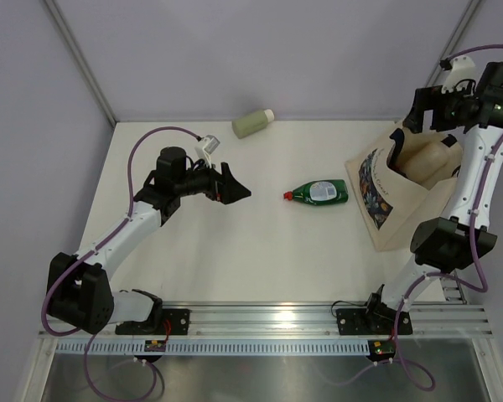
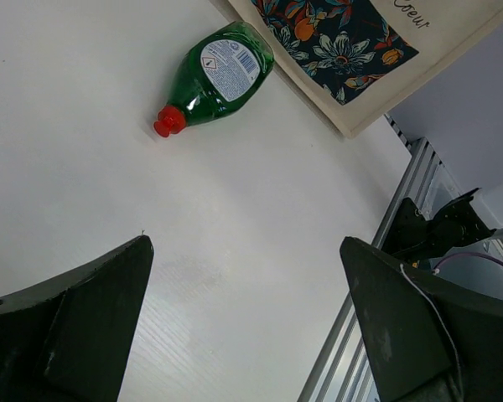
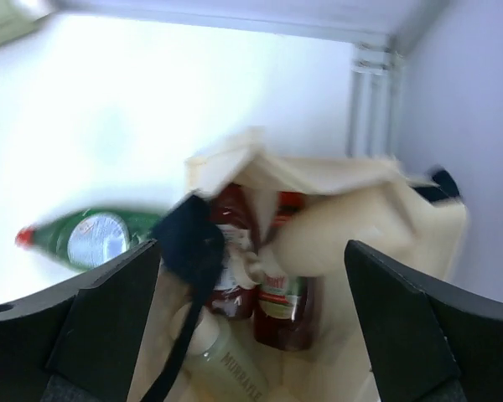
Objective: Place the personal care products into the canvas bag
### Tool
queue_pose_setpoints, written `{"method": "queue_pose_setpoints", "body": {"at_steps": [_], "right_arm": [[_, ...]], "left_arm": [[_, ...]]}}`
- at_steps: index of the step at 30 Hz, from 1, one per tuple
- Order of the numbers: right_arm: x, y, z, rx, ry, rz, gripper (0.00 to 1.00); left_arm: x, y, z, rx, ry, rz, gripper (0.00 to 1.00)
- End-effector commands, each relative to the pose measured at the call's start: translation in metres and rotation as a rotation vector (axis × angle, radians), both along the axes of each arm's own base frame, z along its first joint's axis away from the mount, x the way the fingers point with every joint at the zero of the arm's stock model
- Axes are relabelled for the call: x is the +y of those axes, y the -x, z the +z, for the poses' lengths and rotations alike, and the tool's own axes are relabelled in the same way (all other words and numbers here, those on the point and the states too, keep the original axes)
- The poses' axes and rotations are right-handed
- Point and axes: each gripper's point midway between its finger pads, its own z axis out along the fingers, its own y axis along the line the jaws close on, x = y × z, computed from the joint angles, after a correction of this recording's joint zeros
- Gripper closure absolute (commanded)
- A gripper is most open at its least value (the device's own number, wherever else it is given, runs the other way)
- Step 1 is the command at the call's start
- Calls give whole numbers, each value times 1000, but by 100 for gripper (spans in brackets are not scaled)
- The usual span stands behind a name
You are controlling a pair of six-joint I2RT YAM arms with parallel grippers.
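A green bottle with a red cap [image 1: 318, 193] [image 2: 218, 75] [image 3: 84, 239] lies on its side in the middle of the table, left of the canvas bag [image 1: 394, 213] [image 2: 453, 33] [image 3: 419, 226]. A pale sage-green cylinder [image 1: 253, 123] lies by the back wall. Inside the bag I see two dark red bottles [image 3: 230, 251] [image 3: 285, 314], a pale bottle [image 3: 222, 360] and a beige bottle [image 1: 432, 159] [image 3: 335, 239]. My right gripper [image 1: 407, 130] [image 3: 251, 244] hangs open over the bag's mouth, holding nothing. To the left of the green bottle, my left gripper [image 1: 233, 186] [image 2: 245, 243] is open and empty above bare table.
An aluminium rail [image 1: 260, 318] [image 2: 402, 209] runs along the near table edge, with the right arm's base [image 2: 440, 230] on it. Grey walls close the back and sides. The bag's dark handle [image 3: 189, 251] droops across its opening.
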Motion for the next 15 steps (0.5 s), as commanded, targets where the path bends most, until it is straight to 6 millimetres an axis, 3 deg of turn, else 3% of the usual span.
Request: {"method": "queue_pose_setpoints", "body": {"at_steps": [1,2,4,5,6,7,8,9,10,11,15], "right_arm": [[85,44,13,-100,-6,527,1],[126,63,24,-165,-26,712,1],[161,92,-10,-139,47,966,0],[191,104,-22,-113,69,1073,0],[202,102,-35,-97,102,1110,1],[204,105,-70,12,132,1114,1],[209,102,-85,45,162,1107,1],[233,88,-94,19,208,1116,1],[235,87,-122,85,227,1092,0],[228,74,-138,122,294,1038,0],[239,43,-162,157,299,970,1]], "left_arm": [[-1,-8,16,-77,4,0,1],[-1,-9,17,-81,2,2,1],[2,-9,13,-64,-9,8,1],[2,-9,14,-66,-9,11,1],[4,-9,13,-64,-11,15,1],[5,-10,14,-64,-13,19,1],[5,-9,15,-67,-14,20,1],[8,-9,15,-66,-20,27,1],[9,-9,13,-63,-25,33,1],[10,-8,13,-65,-28,36,1],[20,-2,12,-67,-36,68,1]]}}
